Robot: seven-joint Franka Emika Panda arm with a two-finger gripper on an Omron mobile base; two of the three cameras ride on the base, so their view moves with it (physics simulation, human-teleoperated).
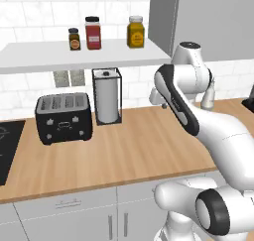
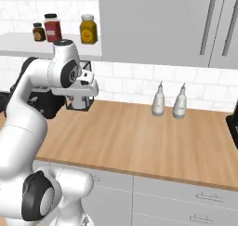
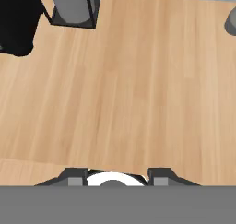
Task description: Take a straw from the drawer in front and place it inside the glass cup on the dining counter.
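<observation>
The hand [image 3: 118, 180] looked straight down on a light wood table [image 3: 133, 89], its two finger tips apart with nothing between them. A black-framed paper towel holder [image 3: 73, 7] stood at the upper left, with a black toaster [image 3: 17, 20] beside it at the edge.

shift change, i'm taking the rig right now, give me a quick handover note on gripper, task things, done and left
Gripper: above the bare wood counter, fingertips apart with nothing between them, so it looks open and empty.
Drawer: below the counter edge in front, closed, bar handle untouched.
Nearby on the counter: toaster, paper towel holder, two pale bottles.
Done: nothing yet.
Left: open the drawer, take a straw, go to the dining counter, drop it in the glass cup.
</observation>
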